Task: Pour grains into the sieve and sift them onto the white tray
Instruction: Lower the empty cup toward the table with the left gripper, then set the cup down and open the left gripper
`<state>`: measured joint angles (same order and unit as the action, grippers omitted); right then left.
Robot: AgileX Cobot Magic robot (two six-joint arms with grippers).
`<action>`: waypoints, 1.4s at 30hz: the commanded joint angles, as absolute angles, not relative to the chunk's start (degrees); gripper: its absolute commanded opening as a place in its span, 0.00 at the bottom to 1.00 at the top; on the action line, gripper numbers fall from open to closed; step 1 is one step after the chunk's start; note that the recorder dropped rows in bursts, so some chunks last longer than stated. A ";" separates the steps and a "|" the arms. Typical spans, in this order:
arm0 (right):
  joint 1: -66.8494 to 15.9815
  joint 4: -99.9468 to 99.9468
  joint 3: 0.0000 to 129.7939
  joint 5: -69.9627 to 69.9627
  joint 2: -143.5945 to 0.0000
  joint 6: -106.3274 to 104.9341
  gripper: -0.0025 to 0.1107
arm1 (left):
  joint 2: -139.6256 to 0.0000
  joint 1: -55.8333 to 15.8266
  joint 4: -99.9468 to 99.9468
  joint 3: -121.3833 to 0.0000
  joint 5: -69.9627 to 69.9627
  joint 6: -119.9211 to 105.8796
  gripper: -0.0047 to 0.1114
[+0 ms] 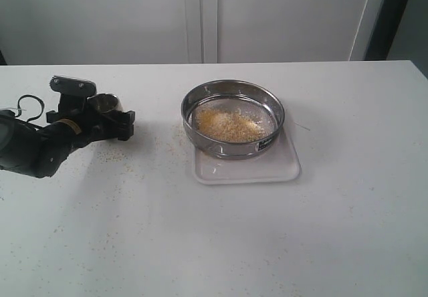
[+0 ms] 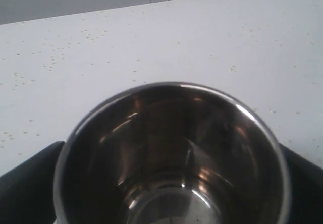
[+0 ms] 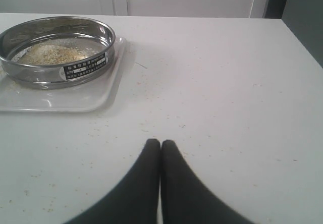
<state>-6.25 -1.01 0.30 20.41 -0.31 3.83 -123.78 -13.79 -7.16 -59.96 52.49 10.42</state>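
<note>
Grains (image 1: 231, 124) lie in one low heap on the mesh of the sieve (image 1: 194, 106), yellower toward 10 o'clock of the heap and paler elsewhere. The sieve sits on the tray (image 1: 247, 170) near the middle of the table (image 1: 267, 243). The tray's bare part shows toward 6 o'clock of the sieve. More grains are scattered loose on the table from 7 to 9 o'clock of the tray.

The left gripper (image 1: 93, 118) is at 9 o'clock of the sieve, well apart from it, with its jaws spread wide on either side of the cup (image 1: 103, 102). The cup stands upright. In the left wrist view the dark fingers (image 2: 25, 188) flank its rim, and whether they touch the steel cannot be told. The right gripper (image 3: 160, 148) has its fingers pressed together, holding nothing, and points over bare table with the sieve off to one side.

Counted: one sieve with one dark label (image 3: 86, 66) on its wall, one tray, one cup, one heap of grains, two grippers.
</note>
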 commanded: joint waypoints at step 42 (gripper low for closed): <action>-5.63 -0.95 0.00 19.53 0.00 3.73 0.02 | -97.98 -13.98 -4.72 -59.71 0.92 10.45 0.04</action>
